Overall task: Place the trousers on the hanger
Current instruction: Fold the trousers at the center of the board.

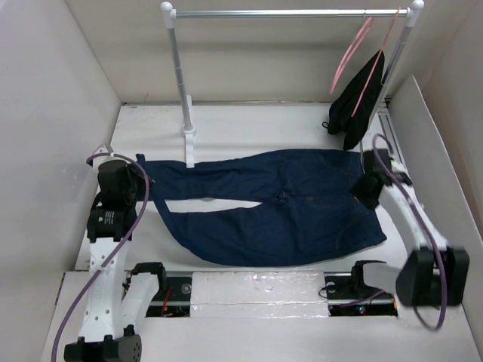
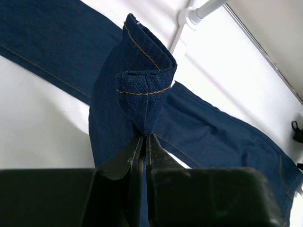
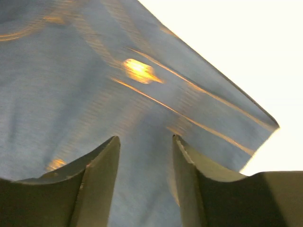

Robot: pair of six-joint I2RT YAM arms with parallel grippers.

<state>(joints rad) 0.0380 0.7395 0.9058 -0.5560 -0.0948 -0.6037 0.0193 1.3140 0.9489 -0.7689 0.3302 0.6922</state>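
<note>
The dark navy trousers (image 1: 287,207) lie flat across the table, waist to the right and legs to the left. My left gripper (image 1: 127,181) is at the end of the upper leg. In the left wrist view it (image 2: 146,136) is shut on the folded hem of the trousers (image 2: 142,90), which stands up from the jaws. My right gripper (image 1: 368,188) is over the waist end. In the right wrist view it (image 3: 146,138) is open, with blurred denim (image 3: 94,71) close below the fingers. The thin pale-pink hanger (image 1: 352,49) hangs on the rail at the top right.
A white rail (image 1: 287,13) on two posts spans the back; its left post foot (image 1: 189,143) stands just behind the trousers. A second pink hanger with a black garment (image 1: 361,98) hangs by the right post. White walls close in on both sides.
</note>
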